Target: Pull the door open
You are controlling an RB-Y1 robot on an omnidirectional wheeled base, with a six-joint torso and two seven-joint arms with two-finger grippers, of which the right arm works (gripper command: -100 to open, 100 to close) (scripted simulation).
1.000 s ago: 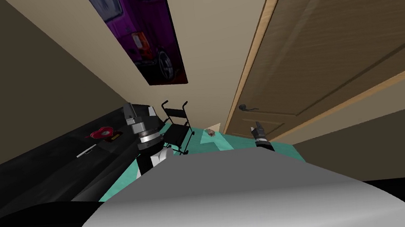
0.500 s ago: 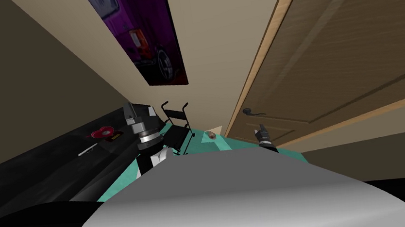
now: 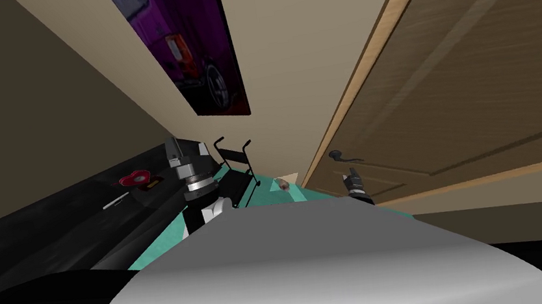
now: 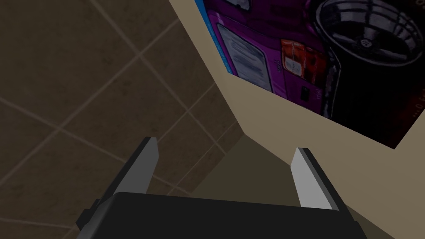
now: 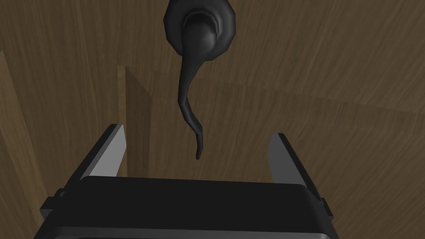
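Note:
A brown wooden door (image 3: 464, 82) in a light wood frame takes up the right of the head view. Its dark lever handle (image 3: 342, 157) sits low on the door near the frame. My right gripper (image 3: 351, 174) hovers just below that handle. In the right wrist view the handle (image 5: 191, 95) curves from its round rose down between the open fingers (image 5: 110, 151), its tip close to the gripper (image 5: 199, 153) and touching neither finger. My left gripper (image 3: 176, 147) is raised at the left, its fingers (image 4: 305, 176) open and holding nothing.
A black wheelchair (image 3: 236, 171) stands on the teal floor (image 3: 268, 193) by the wall, left of the door. A long dark sofa (image 3: 74, 212) with a red item (image 3: 135, 177) runs along the left. A small object (image 3: 282, 184) lies near the door frame.
My view has shifted toward the door, which now looms larger. My right gripper has moved right and closer to the handle. The left arm has stayed put.

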